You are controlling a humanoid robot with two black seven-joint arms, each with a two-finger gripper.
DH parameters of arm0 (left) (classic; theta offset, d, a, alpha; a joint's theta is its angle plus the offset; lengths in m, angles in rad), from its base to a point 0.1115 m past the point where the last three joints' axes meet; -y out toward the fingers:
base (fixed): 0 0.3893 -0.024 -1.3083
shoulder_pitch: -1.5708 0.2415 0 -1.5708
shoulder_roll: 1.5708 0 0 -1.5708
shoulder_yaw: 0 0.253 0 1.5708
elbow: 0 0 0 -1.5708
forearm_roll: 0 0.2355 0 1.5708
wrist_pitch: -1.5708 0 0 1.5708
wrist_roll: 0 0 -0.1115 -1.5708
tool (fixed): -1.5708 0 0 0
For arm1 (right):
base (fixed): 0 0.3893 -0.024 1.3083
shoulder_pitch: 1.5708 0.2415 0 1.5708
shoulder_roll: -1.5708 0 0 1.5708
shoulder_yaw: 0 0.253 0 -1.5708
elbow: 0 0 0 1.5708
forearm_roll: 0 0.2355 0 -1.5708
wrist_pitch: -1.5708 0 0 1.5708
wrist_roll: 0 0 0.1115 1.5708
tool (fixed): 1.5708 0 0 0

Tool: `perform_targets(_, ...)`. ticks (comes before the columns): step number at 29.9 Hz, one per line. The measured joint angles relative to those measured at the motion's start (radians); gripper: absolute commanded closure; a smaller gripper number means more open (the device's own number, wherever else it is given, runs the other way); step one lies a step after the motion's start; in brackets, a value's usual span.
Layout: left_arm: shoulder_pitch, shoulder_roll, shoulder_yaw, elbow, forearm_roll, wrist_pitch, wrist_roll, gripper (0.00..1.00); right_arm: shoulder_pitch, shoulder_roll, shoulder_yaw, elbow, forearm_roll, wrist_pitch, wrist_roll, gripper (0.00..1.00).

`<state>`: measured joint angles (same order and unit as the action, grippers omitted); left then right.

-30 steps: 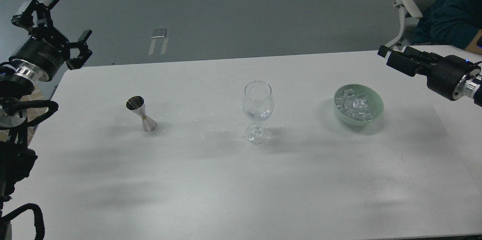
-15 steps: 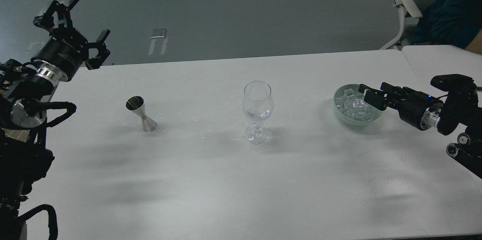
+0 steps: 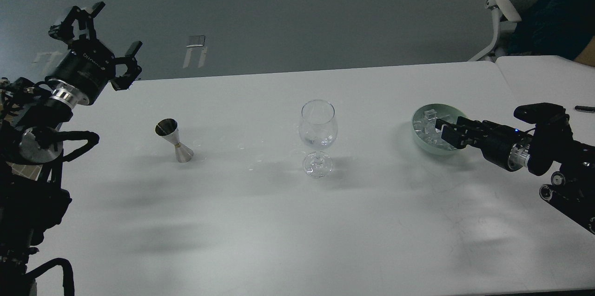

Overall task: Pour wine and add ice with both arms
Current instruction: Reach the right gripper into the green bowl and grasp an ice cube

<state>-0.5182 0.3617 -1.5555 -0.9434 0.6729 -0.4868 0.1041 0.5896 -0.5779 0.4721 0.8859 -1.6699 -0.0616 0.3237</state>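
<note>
A clear stemmed glass [image 3: 318, 138] stands upright at the middle of the white table [image 3: 279, 221]. I cannot make out any wine in it. A steel jigger [image 3: 175, 141] stands to its left. A pale green bowl [image 3: 419, 140] on the right holds several clear ice cubes [image 3: 425, 121]. My left gripper [image 3: 102, 47] is open and empty, raised over the table's far left corner, up and to the left of the jigger. My right gripper [image 3: 445, 131] reaches in low from the right, its fingertips inside the bowl among the ice. Its dark fingers cannot be told apart.
Small wet spots [image 3: 253, 161] lie on the table between jigger and glass. A second white table [image 3: 544, 77] adjoins at the right, with a black pen [image 3: 584, 108] on it. A grey chair [image 3: 504, 8] and a seated person in dark blue [image 3: 553, 12] are at the back right.
My right arm has come down and moved left, from above the table's right edge into the bowl. My left gripper has shifted a little to the right, still open.
</note>
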Motion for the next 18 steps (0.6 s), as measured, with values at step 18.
perform_targets(18, 0.001, 0.0, 0.0, 0.0, 0.0, 0.001, 0.0, 0.03, 0.004, 0.024, -0.022, -0.011, -0.002, 0.004, -0.008, 0.75)
